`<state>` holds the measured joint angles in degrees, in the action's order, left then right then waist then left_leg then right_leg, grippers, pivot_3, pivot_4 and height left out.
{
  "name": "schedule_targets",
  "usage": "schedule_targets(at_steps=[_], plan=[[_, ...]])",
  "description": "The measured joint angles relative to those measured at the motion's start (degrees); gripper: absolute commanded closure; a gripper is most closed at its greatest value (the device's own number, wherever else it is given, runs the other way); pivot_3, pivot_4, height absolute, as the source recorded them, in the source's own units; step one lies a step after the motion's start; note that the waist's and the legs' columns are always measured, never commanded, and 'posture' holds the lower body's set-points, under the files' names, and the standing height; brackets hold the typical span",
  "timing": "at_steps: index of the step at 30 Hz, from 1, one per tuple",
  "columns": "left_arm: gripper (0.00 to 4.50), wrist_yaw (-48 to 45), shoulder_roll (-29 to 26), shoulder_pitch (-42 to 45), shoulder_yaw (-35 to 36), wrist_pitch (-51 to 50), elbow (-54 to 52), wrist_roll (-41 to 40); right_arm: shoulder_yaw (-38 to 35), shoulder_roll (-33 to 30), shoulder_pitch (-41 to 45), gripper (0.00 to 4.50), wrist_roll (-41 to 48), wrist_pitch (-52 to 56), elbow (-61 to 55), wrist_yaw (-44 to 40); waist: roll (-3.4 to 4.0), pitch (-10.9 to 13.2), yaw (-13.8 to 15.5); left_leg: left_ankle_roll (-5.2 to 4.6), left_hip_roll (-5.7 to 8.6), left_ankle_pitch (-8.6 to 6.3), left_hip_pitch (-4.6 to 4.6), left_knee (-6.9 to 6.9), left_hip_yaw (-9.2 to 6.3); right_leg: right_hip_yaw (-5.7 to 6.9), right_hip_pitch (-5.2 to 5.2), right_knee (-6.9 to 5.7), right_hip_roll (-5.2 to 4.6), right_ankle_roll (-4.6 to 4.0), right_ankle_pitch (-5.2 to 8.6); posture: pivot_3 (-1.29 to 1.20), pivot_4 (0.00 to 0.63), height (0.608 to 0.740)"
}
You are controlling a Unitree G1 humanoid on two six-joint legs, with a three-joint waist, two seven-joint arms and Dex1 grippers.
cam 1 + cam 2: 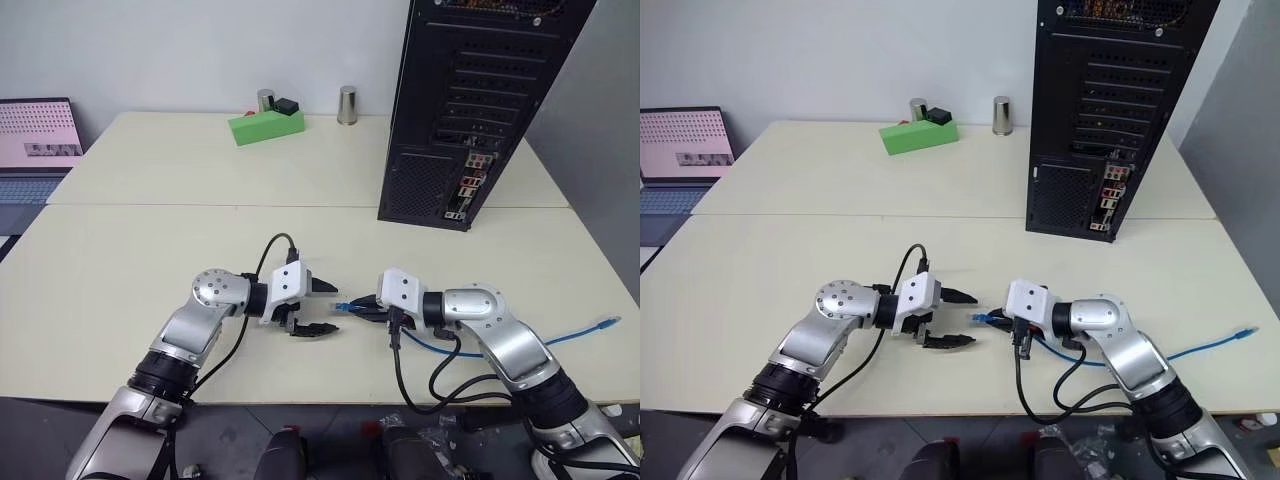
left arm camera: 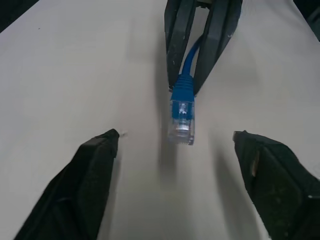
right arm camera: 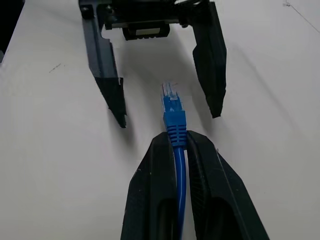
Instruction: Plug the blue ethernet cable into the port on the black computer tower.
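Observation:
The blue ethernet cable (image 1: 560, 336) lies on the table at the right, its far plug (image 1: 607, 322) near the edge. My right gripper (image 3: 175, 139) is shut on the cable just behind the near clear plug (image 3: 170, 95), held low over the table. My left gripper (image 1: 337, 310) faces it, open, with the plug (image 2: 182, 120) pointing into the gap between its fingers (image 2: 95, 170) and touching neither. The black computer tower (image 1: 480, 100) stands at the back right, rear face toward me. The port sits somewhere in its connector cluster (image 1: 470, 185), too small to pick out.
A green box (image 1: 265, 125) and two metal cylinders (image 1: 346, 104) stand at the back of the table. A laptop (image 1: 35, 140) sits at the far left. Black arm cables (image 1: 440, 385) loop under my right arm. A seam (image 1: 200, 205) runs across the tabletop.

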<state>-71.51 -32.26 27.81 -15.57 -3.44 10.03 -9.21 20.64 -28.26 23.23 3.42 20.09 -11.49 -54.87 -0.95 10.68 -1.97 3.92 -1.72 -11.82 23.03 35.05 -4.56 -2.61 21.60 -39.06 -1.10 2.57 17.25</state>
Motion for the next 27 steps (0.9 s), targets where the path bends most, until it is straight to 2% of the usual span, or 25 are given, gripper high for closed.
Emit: schedule_targets(at_steps=[3, 6, 7, 12, 16, 18, 24, 27], plan=[[2.21, -0.84, 0.05, 0.04, 0.0, 0.01, 0.08, -0.01, 0.0, -0.15, -0.2, 4.45, -0.02, 0.41, -0.12, 0.04, 0.0, 0.0, 0.04, 0.0, 0.0, 0.0, 0.0, 0.0, 0.0, 0.0, 0.0, 0.0, 0.0, 0.0, 0.0, 0.0, 0.15, 0.74], [3.04, -1.42, 0.73, 0.39, 0.0, 0.04, 0.11, 0.0, 0.15, -0.41, -0.28, 4.45, -0.05, 0.45, -0.64, 0.08, 0.0, 0.0, 0.05, 0.0, 0.0, 0.0, 0.0, 0.0, 0.0, 0.0, 0.0, 0.0, 0.0, 0.0, 0.0, 0.0, 0.15, 0.74], [3.12, -1.46, 0.83, 0.43, 0.0, 0.04, 0.11, 0.0, 0.21, -0.45, -0.28, 4.45, -0.06, 0.45, -0.77, 0.09, 0.0, 0.0, 0.05, 0.0, 0.0, 0.0, 0.0, 0.0, 0.0, 0.0, 0.0, 0.0, 0.0, 0.0, 0.0, 0.0, 0.15, 0.74], [4.14, -1.7, 1.12, 0.75, 0.0, 0.17, 0.12, 0.11, 0.89, -0.71, -0.29, 4.45, -0.23, 0.45, -1.15, 0.22, 0.0, 0.0, 0.02, 0.0, 0.0, 0.0, 0.0, 0.0, 0.0, 0.0, -0.01, 0.01, 0.0, 0.0, 0.0, 0.0, 0.15, 0.74], [4.2, -1.7, 1.23, 0.75, -0.06, 0.35, 0.3, 0.22, 1.07, -0.87, -0.25, 4.45, -0.57, 0.45, -1.18, 0.23, 0.0, 0.0, 0.02, 0.0, 0.0, 0.0, 0.0, 0.0, -0.01, 0.0, 0.0, 0.01, 0.0, 0.0, 0.0, 0.0, 0.15, 0.74], [4.2, -1.74, 1.24, 0.75, -0.14, 0.82, 0.59, 0.31, 1.29, -0.98, -0.13, 3.72, -0.67, 0.45, -1.18, 0.21, 0.0, 0.0, 0.02, 0.0, 0.0, 0.0, 0.0, 0.0, 0.0, 0.0, 0.0, 0.01, 0.0, 0.0, 0.0, 0.0, 0.15, 0.74], [4.2, -1.45, 2.0, 0.76, 0.02, 6.6, 1.83, 0.39, 1.27, -5.19, -0.13, 2.55, -0.53, 0.53, -1.43, -1.71, 0.0, 0.0, 0.13, 0.0, 0.03, 0.0, 0.01, 0.0, 0.01, 0.0, -0.01, 0.02, -0.03, 0.0, 0.0, 0.0, 0.15, 0.74], [4.2, -0.77, 3.6, 0.83, -0.04, 13.11, 2.38, 0.87, -2.87, -10.97, -1.72, 1.86, 1.85, 1.88, -3.69, -4.24, -0.01, 0.01, 0.22, 0.0, 0.03, 0.0, 0.02, 0.01, 0.0, 0.01, -0.03, 0.05, -0.05, 0.0, 0.0, 0.0, 0.15, 0.74]])
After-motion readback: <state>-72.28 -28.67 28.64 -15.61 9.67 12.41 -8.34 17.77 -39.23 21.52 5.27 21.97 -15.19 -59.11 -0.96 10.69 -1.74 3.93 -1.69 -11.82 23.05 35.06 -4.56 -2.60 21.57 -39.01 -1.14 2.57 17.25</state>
